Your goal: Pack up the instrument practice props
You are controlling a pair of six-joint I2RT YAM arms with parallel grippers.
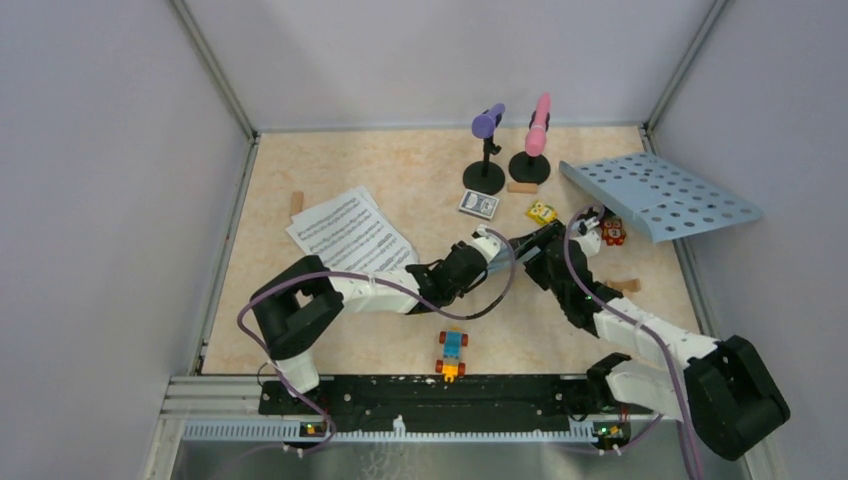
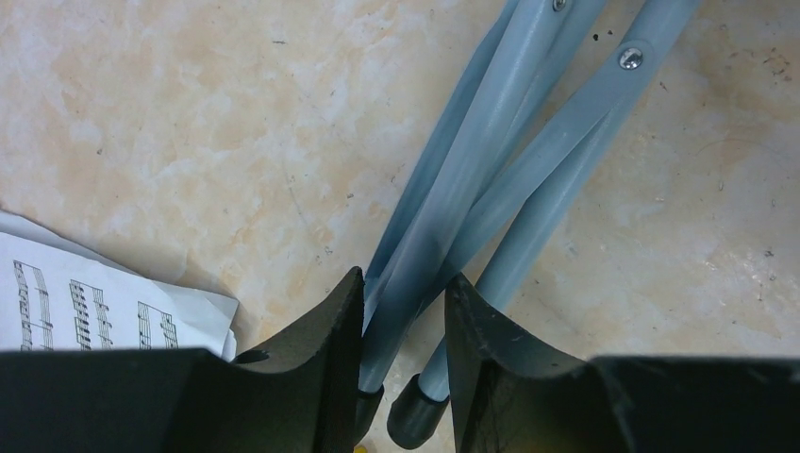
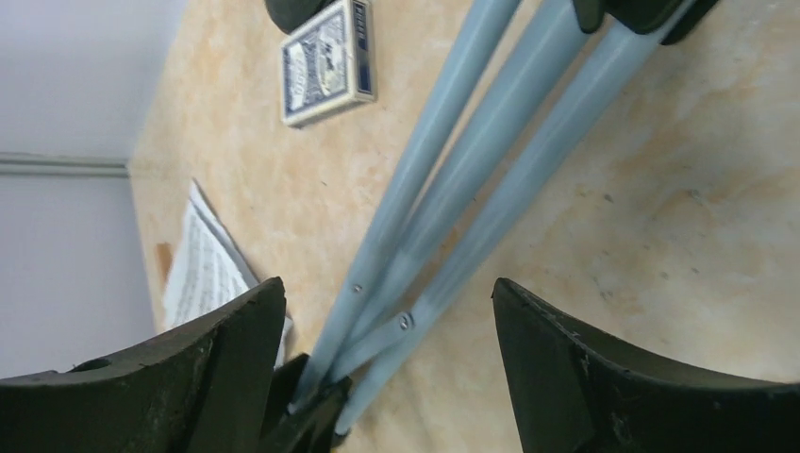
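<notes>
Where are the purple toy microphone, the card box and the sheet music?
purple toy microphone (image 1: 488,122), top view, on its purple head.
card box (image 3: 327,61), right wrist view, on its patterned top face.
sheet music (image 1: 350,235), top view, middle of the top page.

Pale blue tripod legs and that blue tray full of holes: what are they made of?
The pale blue tripod legs look like painted metal tubes: even satin sheen, a silver screw through one, black rubbery end caps. The pale blue perforated music desk seems thin painted sheet metal, from its punched round holes and thin edges; plastic is possible.
</notes>
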